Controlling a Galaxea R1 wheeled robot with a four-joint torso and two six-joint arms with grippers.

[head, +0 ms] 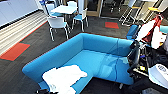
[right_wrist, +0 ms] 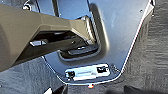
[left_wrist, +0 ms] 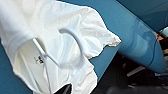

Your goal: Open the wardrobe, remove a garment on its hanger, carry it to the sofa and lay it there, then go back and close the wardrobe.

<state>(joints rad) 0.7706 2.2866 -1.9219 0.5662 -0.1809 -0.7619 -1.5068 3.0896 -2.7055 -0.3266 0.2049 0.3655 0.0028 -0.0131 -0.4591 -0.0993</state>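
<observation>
The blue sofa [head: 100, 53] stretches across the middle of the head view, its low curved back wrapping the seat. The white garment [head: 63, 78] lies crumpled on the near left end of the seat. In the left wrist view the garment [left_wrist: 30, 50] is spread over the blue cushion [left_wrist: 120, 22]. The thin white hanger [left_wrist: 75, 40] is still inside it, its hook curled free over the cloth. My left gripper [left_wrist: 64, 89] shows as a dark tip over the garment. The right wrist view looks down at the robot's own grey plate above dark carpet.
White chairs [head: 58, 25] and a small white table [head: 64, 9] stand behind the sofa on dark carpet with orange tiles [head: 15, 51]. Dark equipment and red-and-white shapes [head: 150, 32] crowd the right side next to the sofa's end.
</observation>
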